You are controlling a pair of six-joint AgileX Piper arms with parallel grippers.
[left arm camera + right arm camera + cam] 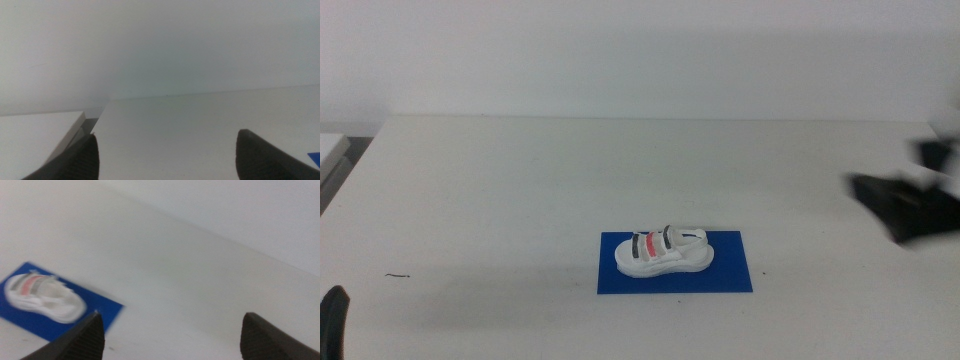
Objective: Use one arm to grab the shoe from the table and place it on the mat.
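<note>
The white shoe [663,250] with red and dark straps lies on the dark-blue mat [730,272] near the front middle of the white table [520,190]. The right arm's gripper [905,210] hovers at the right edge of the middle view, blurred, well to the right of the mat, jaws wide apart and empty. The right wrist view shows the shoe [42,299] on the mat [100,311] and that gripper [170,335]. The left gripper [334,318] waits at the bottom left corner. In the left wrist view it [165,157] is open and empty.
A small dark mark [398,275] lies on the table at the front left. A pale surface edge [332,150] stands beyond the table's left side. A sliver of the mat [315,158] shows in the left wrist view.
</note>
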